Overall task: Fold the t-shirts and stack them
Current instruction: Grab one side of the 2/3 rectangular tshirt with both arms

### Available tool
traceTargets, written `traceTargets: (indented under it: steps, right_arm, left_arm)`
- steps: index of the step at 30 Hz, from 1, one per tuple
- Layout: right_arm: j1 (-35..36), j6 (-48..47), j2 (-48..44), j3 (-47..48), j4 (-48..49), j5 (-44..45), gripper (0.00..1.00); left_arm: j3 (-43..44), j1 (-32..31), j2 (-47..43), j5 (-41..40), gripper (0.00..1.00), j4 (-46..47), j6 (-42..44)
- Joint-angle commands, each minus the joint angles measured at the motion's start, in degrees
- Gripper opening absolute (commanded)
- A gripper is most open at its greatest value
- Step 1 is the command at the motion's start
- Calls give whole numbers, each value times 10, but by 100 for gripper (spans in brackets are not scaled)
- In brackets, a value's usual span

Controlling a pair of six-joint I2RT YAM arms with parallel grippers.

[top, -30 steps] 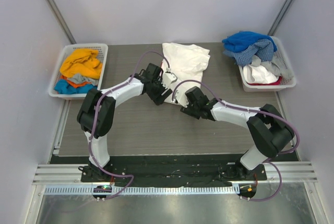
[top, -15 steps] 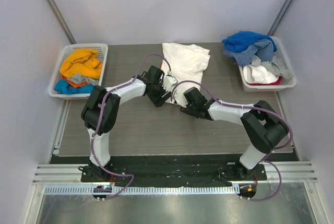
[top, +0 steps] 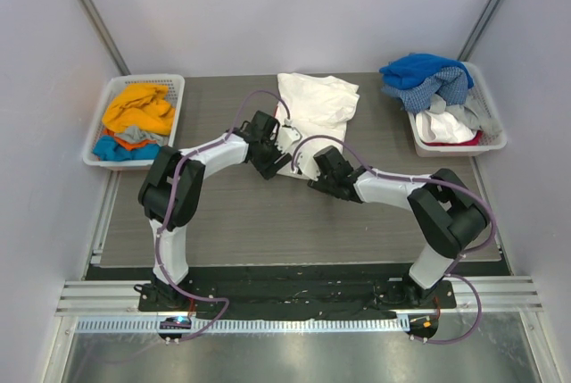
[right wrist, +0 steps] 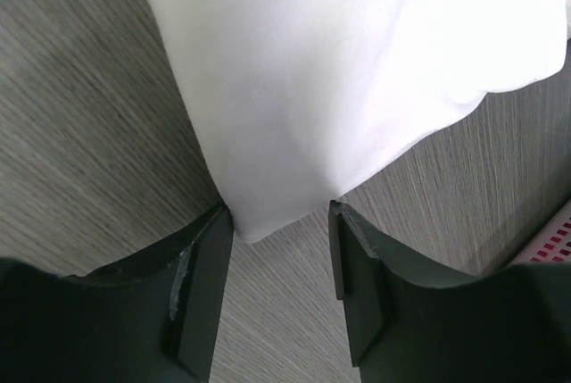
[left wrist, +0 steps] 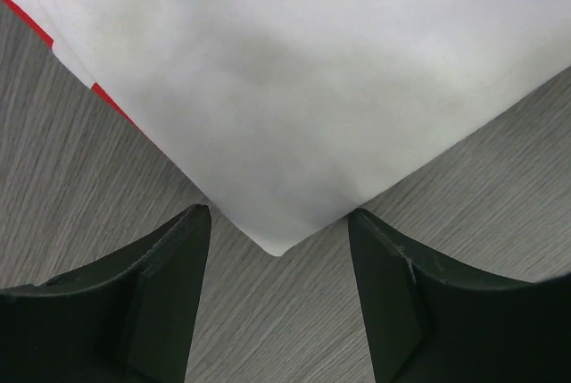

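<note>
A large white t-shirt (top: 318, 104) lies on the table at the back centre, its near end narrowed. My left gripper (top: 284, 160) is open at its near left corner. In the left wrist view the white corner (left wrist: 294, 133) lies between the spread fingers (left wrist: 169, 285), unclamped, with a red strip (left wrist: 27, 15) at the cloth's left edge. My right gripper (top: 308, 171) is open at the near right corner. In the right wrist view the white cloth (right wrist: 294, 88) reaches down between the fingers (right wrist: 201, 276), touching the left one.
A white slatted basket (top: 105, 120) at the back left holds orange (top: 138, 108), grey and blue shirts. A second basket (top: 493, 129) at the back right holds blue (top: 421, 69), blue-checked and white cloth. Its wall shows in the right wrist view (right wrist: 553, 238).
Both grippers have moved in closer to the white shirt's near end, the right one shifting left. The shirt has not moved.
</note>
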Motion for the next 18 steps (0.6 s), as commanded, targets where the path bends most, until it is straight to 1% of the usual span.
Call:
traceTargets:
  steps: [1, 6, 7, 8, 11, 13, 15, 16, 17, 18]
  right_arm:
    - [-8, -5, 21, 18, 10, -2, 54]
    - [-19, -9, 38, 28, 13, -4, 47]
    - [-21, -10, 41, 29, 13, -6, 46]
    - [-22, -10, 44, 32, 14, -6, 44]
    - [-23, -9, 54, 37, 13, -8, 43]
    - [-23, -6, 55, 38, 13, -13, 40]
    - [-23, -4, 56, 40, 9, -15, 31]
    - [-23, -3, 55, 41, 6, -17, 26]
    - [-23, -1, 54, 42, 2, -17, 17]
    - [-23, 1, 53, 43, -8, -19, 13]
  left_arm:
    - [26, 7, 12, -7, 67, 6, 19]
    - [67, 15, 52, 19, 59, -32, 25]
    - [74, 18, 59, 22, 55, -51, 29]
    - [89, 19, 69, 24, 53, -60, 31]
    - [103, 20, 77, 29, 51, -76, 34]
    - [104, 20, 80, 29, 46, -83, 35]
    - [102, 21, 78, 30, 41, -84, 37]
    - [97, 20, 75, 31, 33, -86, 36]
    - [96, 19, 75, 32, 26, -90, 37]
    - [94, 19, 73, 33, 21, -96, 36]
